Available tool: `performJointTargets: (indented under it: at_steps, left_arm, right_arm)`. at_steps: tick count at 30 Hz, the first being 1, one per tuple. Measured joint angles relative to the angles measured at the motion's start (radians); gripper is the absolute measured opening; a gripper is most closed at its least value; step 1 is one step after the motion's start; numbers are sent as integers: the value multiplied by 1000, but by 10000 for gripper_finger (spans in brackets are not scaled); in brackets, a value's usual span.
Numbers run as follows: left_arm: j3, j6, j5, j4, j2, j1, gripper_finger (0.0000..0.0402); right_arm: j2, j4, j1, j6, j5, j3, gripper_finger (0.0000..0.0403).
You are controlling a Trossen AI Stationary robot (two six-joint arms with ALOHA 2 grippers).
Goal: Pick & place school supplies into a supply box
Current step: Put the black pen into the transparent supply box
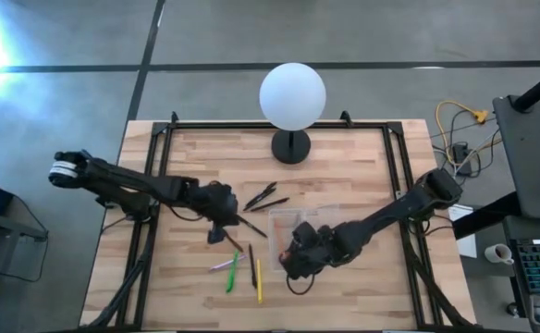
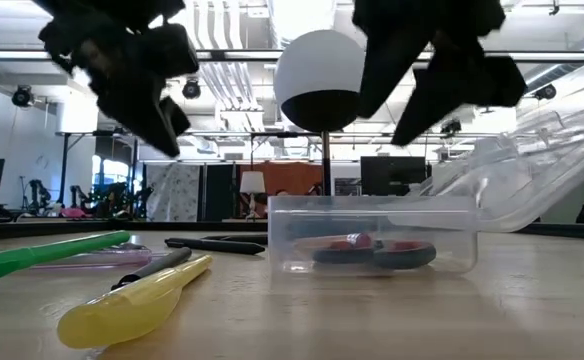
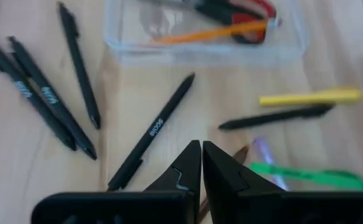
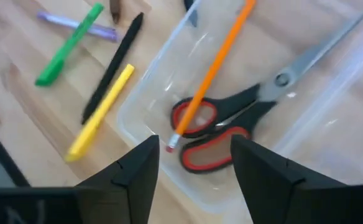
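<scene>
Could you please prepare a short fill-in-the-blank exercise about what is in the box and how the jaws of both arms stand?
1. Inside the clear supply box lie the red-handled scissors and an ____ pencil.
2. The right gripper hovers above the box with its jaws ____.
3. The left gripper hangs over the black pens with its jaws ____.
4. The yellow pen lies ____ the box.

Missing words: orange; open; shut; outside

White print ran along the barrels of three black pens point(image 3: 150, 134). It was too blurred to read. No other lettering showed.
</scene>
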Motion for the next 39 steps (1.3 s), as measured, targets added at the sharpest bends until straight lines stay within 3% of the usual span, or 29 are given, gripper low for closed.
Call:
performJointTargets:
  at_steps: [7, 14, 18, 21, 29, 39]
  left_arm:
    - [56, 221, -112, 1, 185, -20, 0]
    - [116, 303, -135, 1, 283, 8, 0]
    - [133, 496, -140, 1, 293, -12, 13]
    - [140, 593, -150, 0, 298, -22, 44]
    - [141, 611, -153, 3, 307, -11, 137]
    - [181, 630, -134, 7, 454, 14, 143]
  right_arm:
    - [-1, -157, 24, -120, 29, 76, 195]
    - [0, -178, 67, -24, 27, 59, 195]
    - [0, -179, 82, 32, 29, 44, 195]
    - [1, -178, 84, 43, 30, 38, 195]
    - [1, -177, 85, 45, 31, 37, 195]
    - [1, -173, 84, 98, 33, 29, 195]
